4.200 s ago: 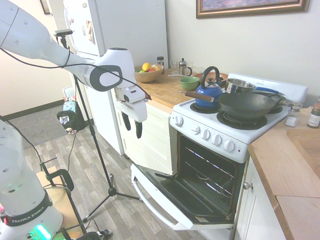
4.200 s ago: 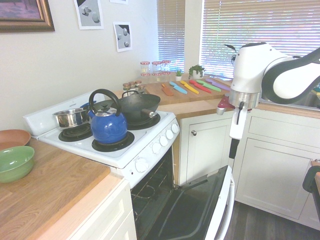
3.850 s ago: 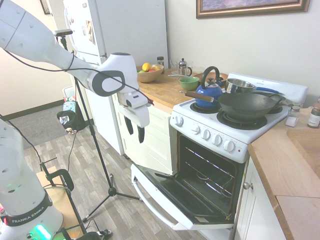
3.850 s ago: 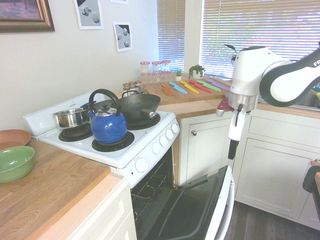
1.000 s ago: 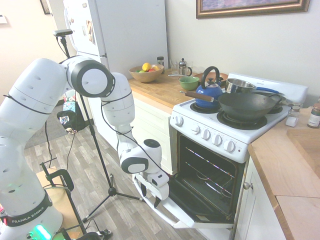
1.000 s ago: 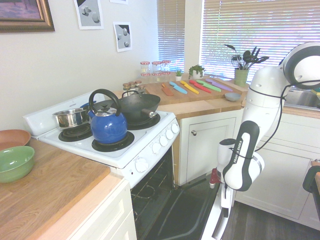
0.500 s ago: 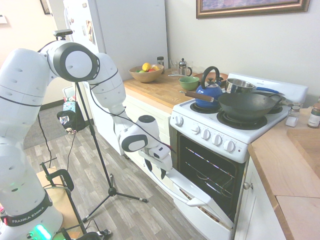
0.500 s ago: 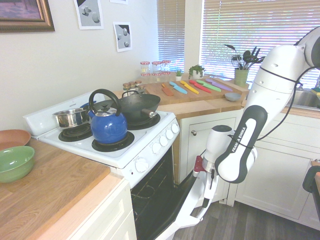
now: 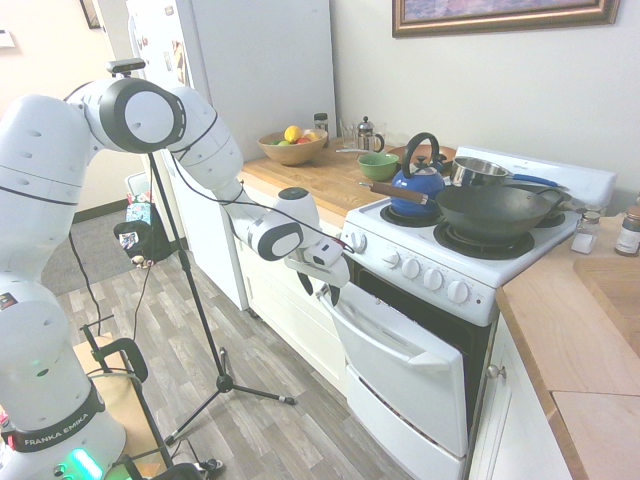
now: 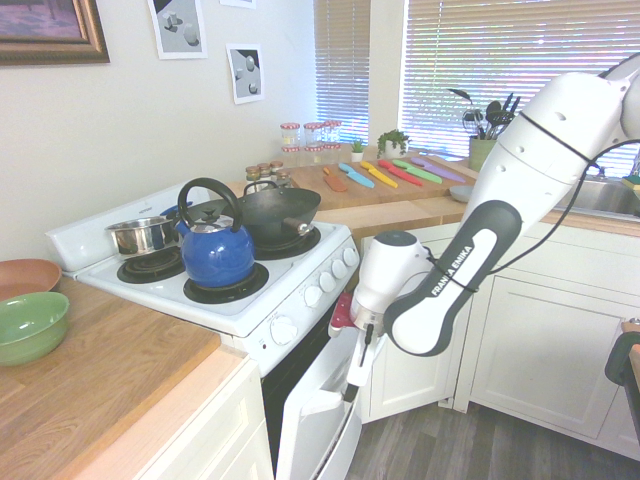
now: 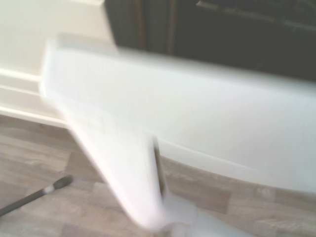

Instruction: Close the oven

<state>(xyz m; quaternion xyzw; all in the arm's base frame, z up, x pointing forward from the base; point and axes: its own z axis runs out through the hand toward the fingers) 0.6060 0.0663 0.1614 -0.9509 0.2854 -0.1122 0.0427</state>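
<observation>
Oven (image 9: 480, 300) with door (image 9: 412, 375) ajar, apparently mid-push; gripper (image 9: 320, 293) open at the handle's (image 9: 372, 342) end; next, likely a steady inward press until flush.

white range (image 10: 255, 335), door (image 10: 318, 400) partly open, gripper (image 10: 355, 378) at door handle (image 10: 345, 445). blue kettle (image 10: 216, 250) on front burner, steel saucepan (image 10: 143, 236) and dark wok (image 10: 275, 212) also on stovetop. green bowl (image 10: 32, 326) on wood counter (image 10: 120, 385).
</observation>
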